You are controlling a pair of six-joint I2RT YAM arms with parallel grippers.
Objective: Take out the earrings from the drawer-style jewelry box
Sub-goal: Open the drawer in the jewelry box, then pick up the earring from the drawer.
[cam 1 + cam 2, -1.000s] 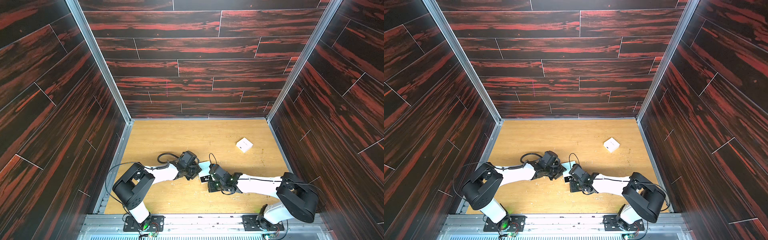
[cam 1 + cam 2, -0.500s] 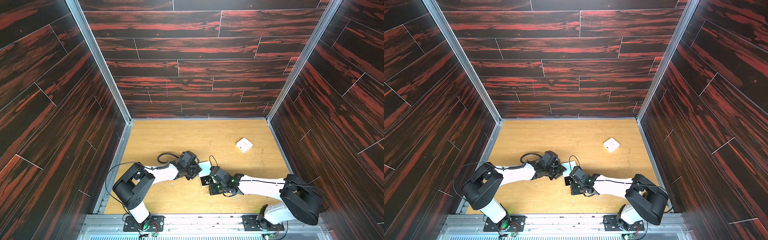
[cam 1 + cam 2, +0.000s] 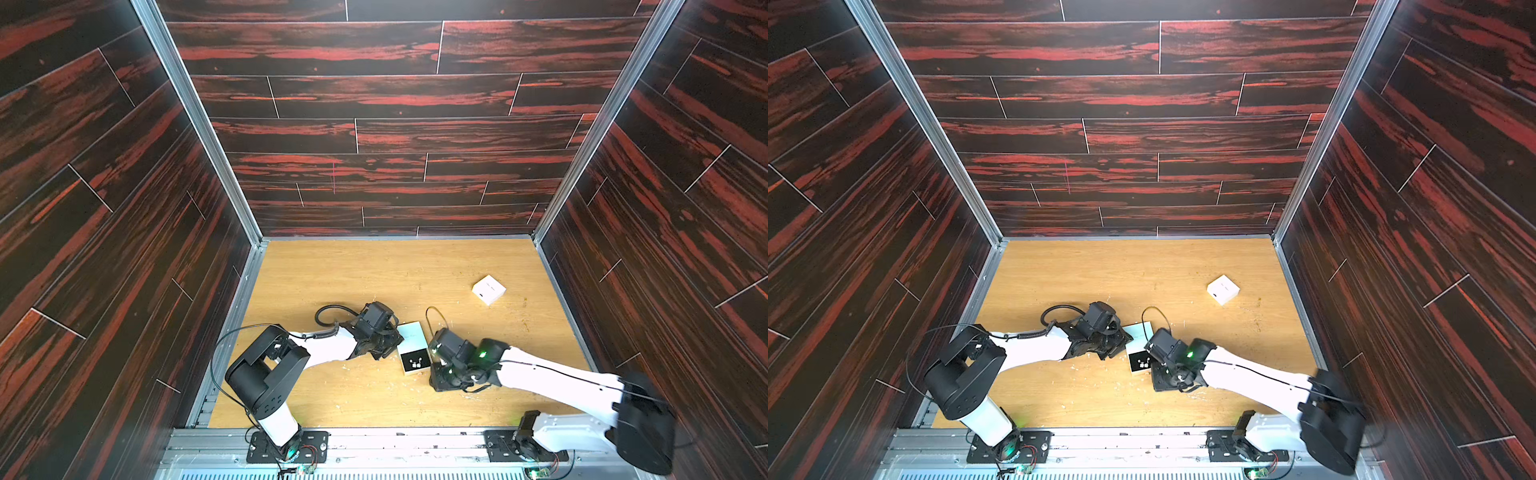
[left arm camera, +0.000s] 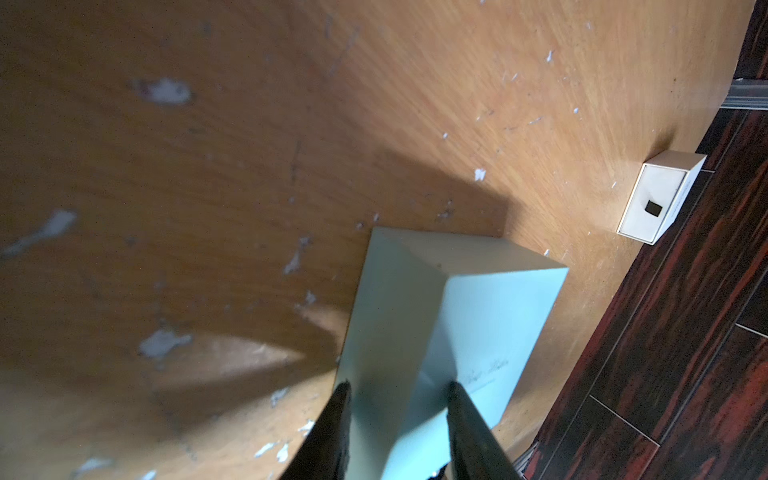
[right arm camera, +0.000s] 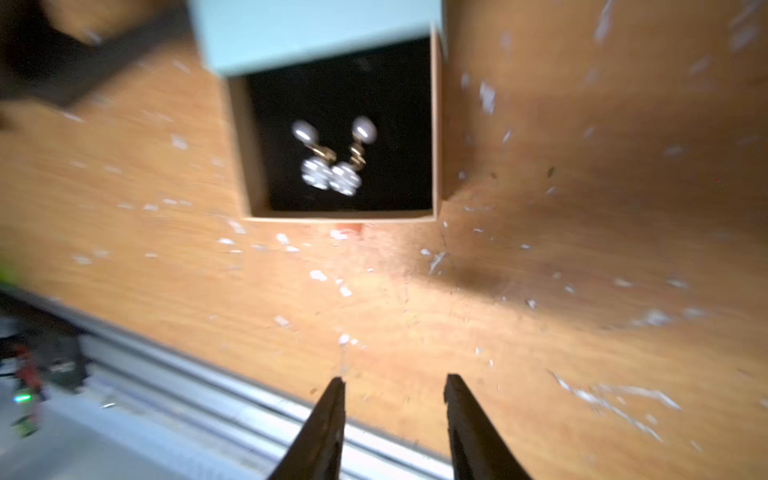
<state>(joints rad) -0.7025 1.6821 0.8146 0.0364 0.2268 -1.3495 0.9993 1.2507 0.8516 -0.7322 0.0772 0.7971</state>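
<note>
Two earrings (image 3: 415, 363) lie in the pulled-out drawer (image 3: 417, 372) in both top views, on a scuffed wooden desk (image 3: 374, 274) walled by dark panels. Left wrist view: my left hand (image 4: 397, 386) clamps the jewelry box (image 4: 478, 316), likely to steady it. Right wrist view: my right hand (image 5: 392, 380) hangs open and empty, short of the drawer.

Two pearl-and-crystal earrings (image 5: 320, 173) lie side by side in the pale-blue jewelry box's (image 5: 316, 33) black-lined open drawer (image 5: 246, 145).
</note>
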